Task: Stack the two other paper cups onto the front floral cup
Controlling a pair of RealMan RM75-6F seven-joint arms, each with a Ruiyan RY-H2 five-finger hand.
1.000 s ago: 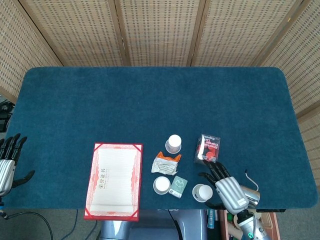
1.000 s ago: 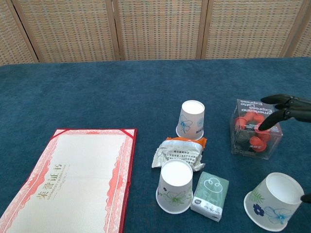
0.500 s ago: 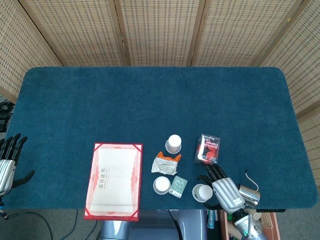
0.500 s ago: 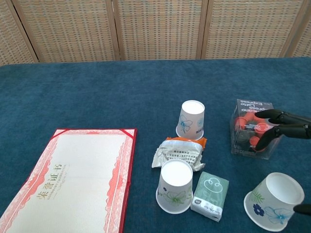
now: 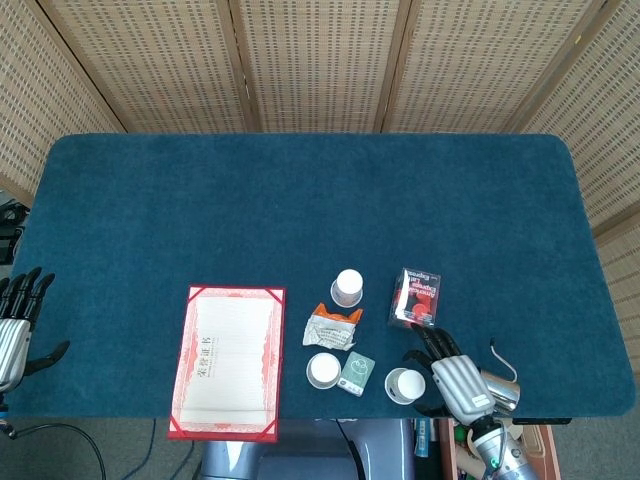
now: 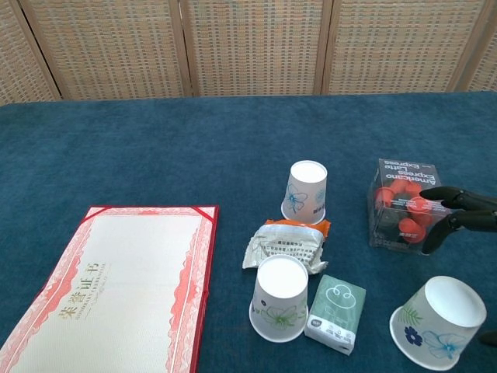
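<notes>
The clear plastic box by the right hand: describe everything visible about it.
The clear plastic box is a small see-through cube holding red and dark rounded pieces, with white lettering printed on its top face. It stands flat on the blue table, right of the far paper cup. The right hand has dark fingertips spread just at its near right corner; contact cannot be told.

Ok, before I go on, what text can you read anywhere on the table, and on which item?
"Emeicano Express" (first word uncertain): lid of the clear plastic box, printed upside down to the chest camera.
Gold vertical characters on the certificate: 荣誉证书.
Green tissue packet: small print, illegible.
Crumpled wrapper: print blurred.
Paper cups: floral patterns only.
</notes>
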